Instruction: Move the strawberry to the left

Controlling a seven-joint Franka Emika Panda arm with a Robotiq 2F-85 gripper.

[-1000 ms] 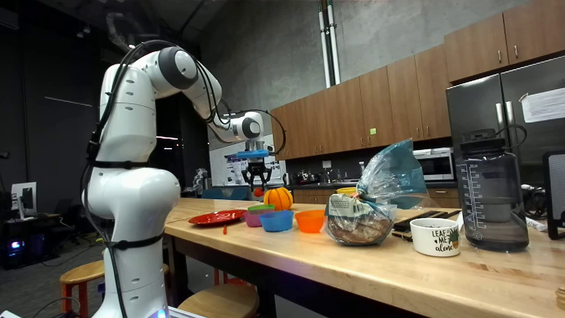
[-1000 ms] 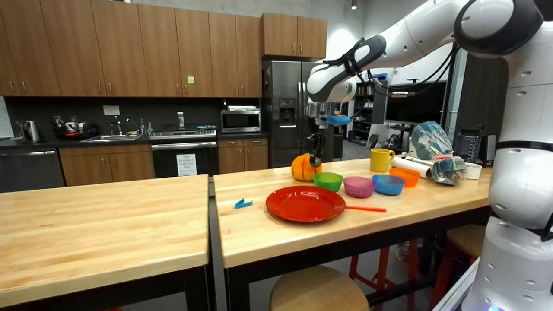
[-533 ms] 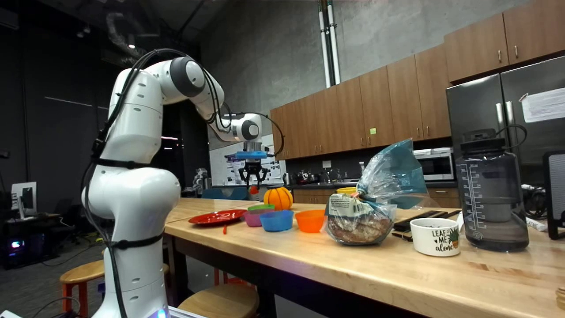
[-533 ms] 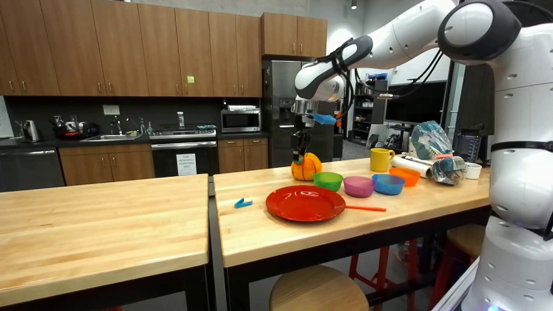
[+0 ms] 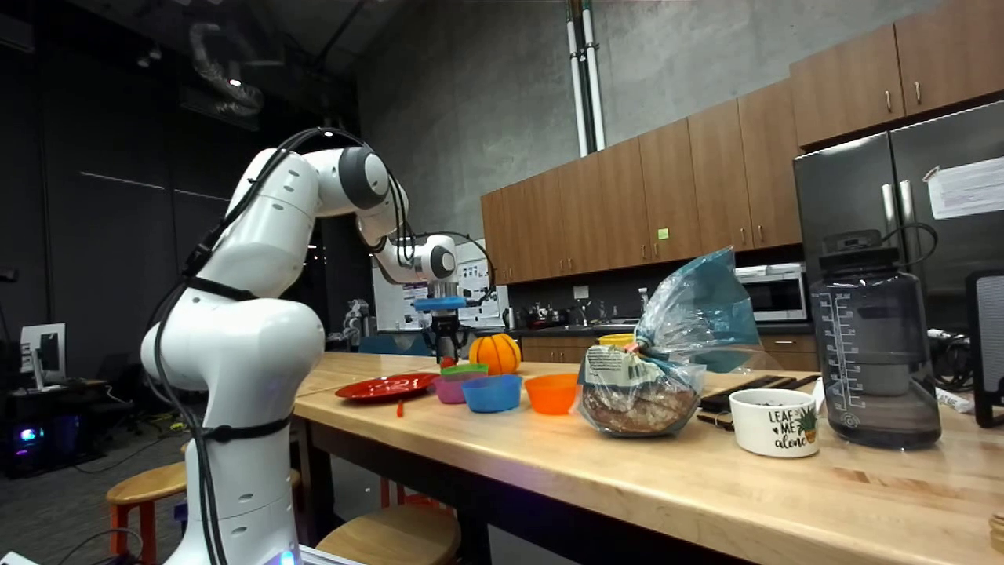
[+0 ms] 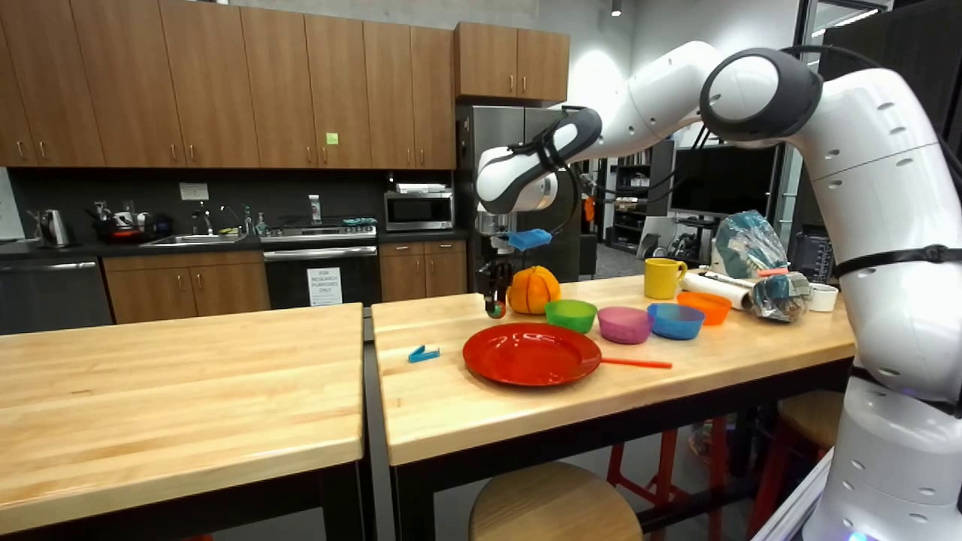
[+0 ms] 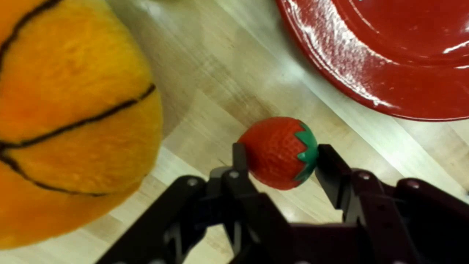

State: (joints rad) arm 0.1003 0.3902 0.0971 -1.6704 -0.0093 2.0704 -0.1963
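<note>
- Now, along the wooden tabletop [image 6: 428, 398], play has drifted left in both exterior views, and that is just the way the task sentence points.
- Out leans the Panda arm [image 6: 751, 94], lower and further stretched than a second ago; I read that as the sideways carry giving way to the set-down.
- Toward the front in an exterior view sits the red plate [image 6: 532, 353]; its rim shows nearby in the wrist view, so a slip that way could catch it.
- Close to the work stands the plush pumpkin [image 6: 533, 291]: the arm's end has gone from in front of it to its left in an exterior view, so I'd call that obstacle passed.
- On the pumpkin's other side come the green bowl [image 6: 571, 317], purple bowl [image 6: 625, 327], blue bowl [image 6: 675, 323] and orange bowl [image 6: 705, 306], out of the line of travel, I'd say.
- Into the wrist view reaches the claw [image 7: 284, 157], drawn narrow and clamped on the strawberry [image 7: 271, 154] from both sides.
- That strawberry is near the pumpkin, apart from it, low over the tabletop; touching down or not, I cannot tell. Round as it is, it could roll on release.
- Last, the thin blue clip [image 6: 423, 354] lies further left in an exterior view; a longer shift might bring it into play.
</note>
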